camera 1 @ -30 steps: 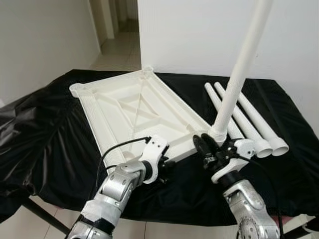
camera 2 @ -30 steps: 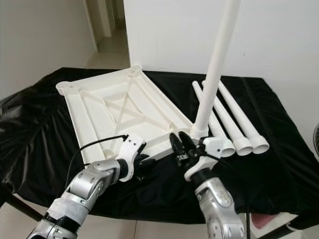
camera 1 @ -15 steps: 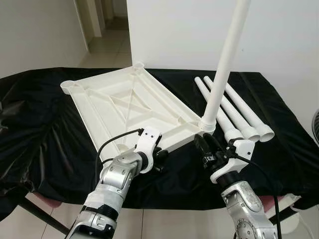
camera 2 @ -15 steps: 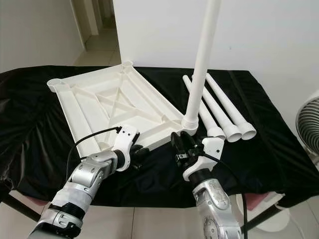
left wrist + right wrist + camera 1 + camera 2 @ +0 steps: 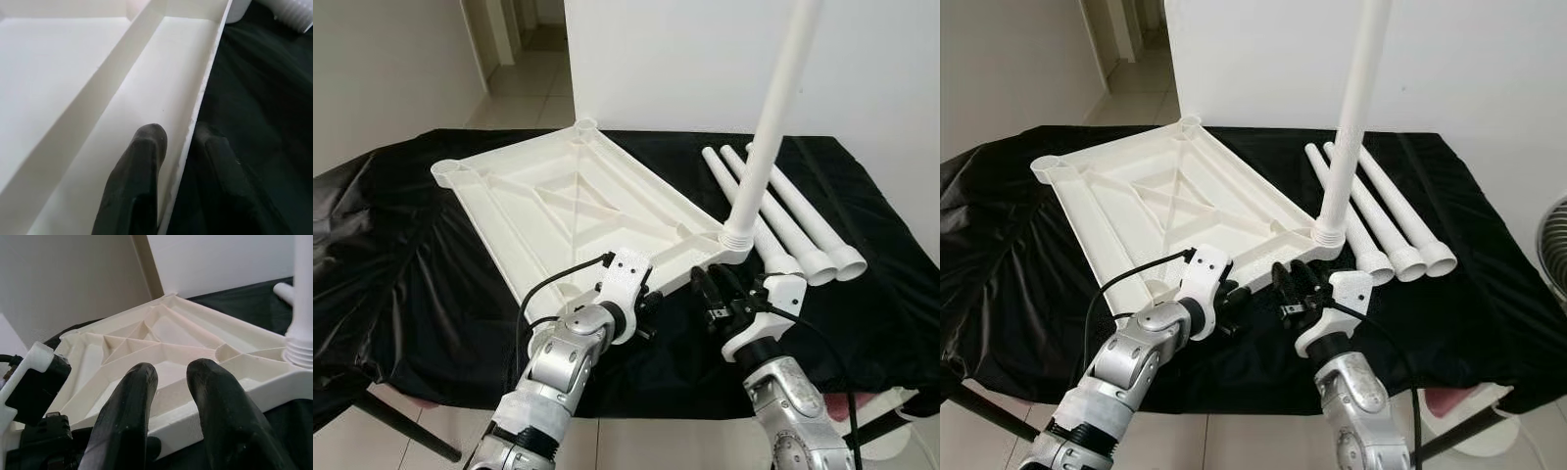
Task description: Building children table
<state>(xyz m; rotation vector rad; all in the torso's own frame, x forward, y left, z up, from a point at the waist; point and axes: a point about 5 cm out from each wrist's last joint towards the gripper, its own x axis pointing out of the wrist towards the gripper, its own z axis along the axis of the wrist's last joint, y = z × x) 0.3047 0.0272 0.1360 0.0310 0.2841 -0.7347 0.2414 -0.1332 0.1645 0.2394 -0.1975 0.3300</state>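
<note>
A: Our left gripper (image 5: 644, 311) is clamped narrow on the near rim of the tabletop (image 5: 558, 211), centre frame. Right gripper (image 5: 713, 294)?

B: Slightly parted, empty, and it has backed off the upright leg (image 5: 770, 137), now standing alone in its socket. Three legs (image 5: 793, 220) wait at right.

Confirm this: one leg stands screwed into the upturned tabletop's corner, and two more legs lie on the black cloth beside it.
Not quite: three spare legs, not two, lie side by side on the black cloth, as the left eye view shows. The rest holds: one upright leg stands in the corner of the upturned tabletop.
</note>
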